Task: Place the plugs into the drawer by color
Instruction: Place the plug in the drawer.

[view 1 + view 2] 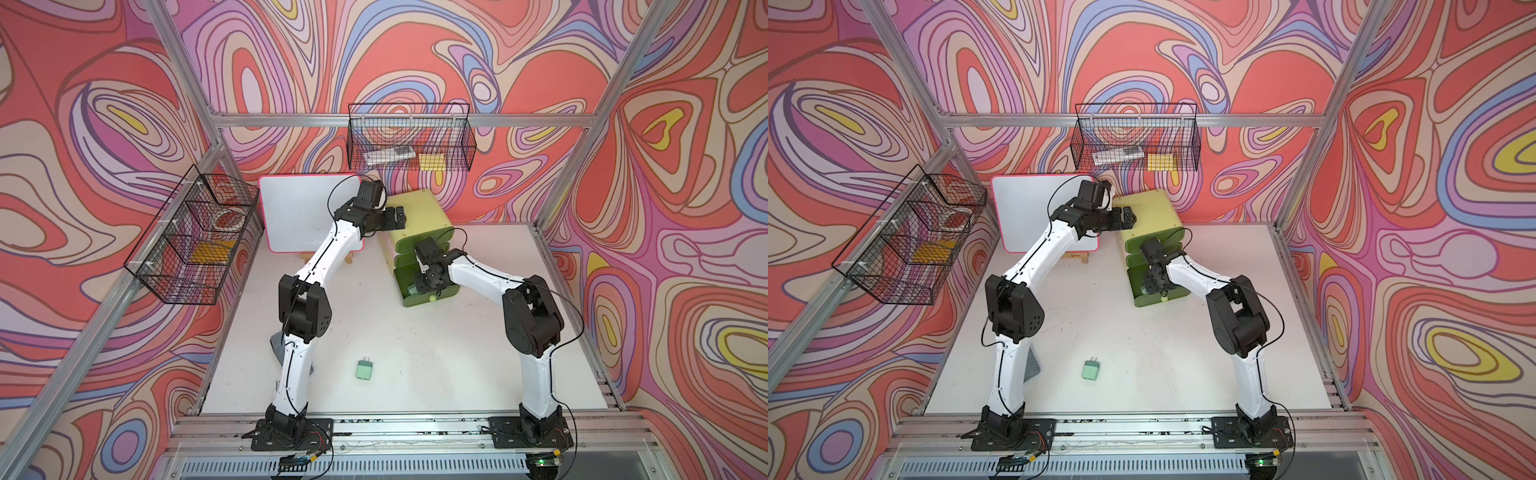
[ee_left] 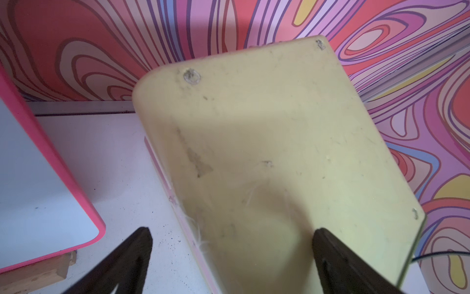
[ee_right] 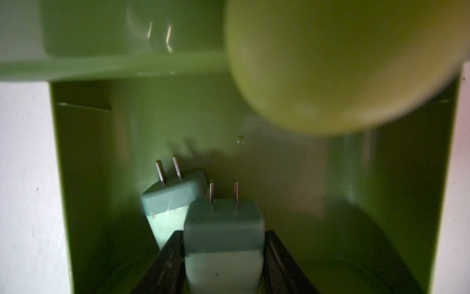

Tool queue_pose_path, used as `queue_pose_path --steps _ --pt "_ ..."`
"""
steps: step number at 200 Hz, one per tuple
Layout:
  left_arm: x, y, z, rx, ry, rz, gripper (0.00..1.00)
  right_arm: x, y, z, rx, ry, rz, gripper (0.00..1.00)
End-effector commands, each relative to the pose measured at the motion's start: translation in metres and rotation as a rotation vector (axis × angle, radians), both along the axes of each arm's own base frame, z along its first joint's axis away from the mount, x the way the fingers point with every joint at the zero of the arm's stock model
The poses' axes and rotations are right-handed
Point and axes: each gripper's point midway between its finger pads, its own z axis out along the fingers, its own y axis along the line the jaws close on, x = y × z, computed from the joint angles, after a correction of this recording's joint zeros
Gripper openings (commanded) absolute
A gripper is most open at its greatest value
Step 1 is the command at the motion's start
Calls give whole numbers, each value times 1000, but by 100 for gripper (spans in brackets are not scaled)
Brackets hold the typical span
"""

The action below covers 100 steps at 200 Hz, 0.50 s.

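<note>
We see the right gripper [image 3: 223, 233] down in the chest's [image 1: 424, 212] pulled-out lowest drawer [image 3: 76, 178], with a mint plug [image 3: 223, 244] between its fingers.

The fingers lie along that plug's sides, but we cannot tell whether they grip it. A second plug [image 3: 170, 201] leans just beside it, and the drawer's right half is open floor. A blurred knob [image 3: 330, 63] crowds the opening. The left gripper [image 2: 232, 239] is spread wide and holds nothing, with one finger over the chest's top and one past its left edge. The chest sits askew at the far wall, just right of a pink-rimmed whiteboard [image 1: 299, 212]. A third plug [image 1: 364, 369] lies on the near tabletop [image 1: 415, 353], which is scuffed white and has free room all round it. Wire baskets [image 1: 191, 237] hang on the swirl-patterned walls. The print on the whiteboard's stand is too small to read.
</note>
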Motion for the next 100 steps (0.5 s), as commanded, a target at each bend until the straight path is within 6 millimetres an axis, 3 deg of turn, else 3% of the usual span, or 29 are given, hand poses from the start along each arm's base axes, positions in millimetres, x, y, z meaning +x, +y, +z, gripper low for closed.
queue_pose_path --steps 1,37,67,83,100 --pt "-4 2 -19 39 50 -3 97 11 -3 -5 -3 -11 -24 54" --pt "-4 2 -19 39 53 -3 97 18 -2 16 -3 -52 -16 66" --pt "-4 3 -18 46 48 0 97 19 2 66 57 -128 1 69" --pt "-4 3 -18 45 46 -1 97 7 14 92 159 -165 45 68" --pt "-4 2 -18 41 47 -2 97 -21 38 102 207 -212 149 67"
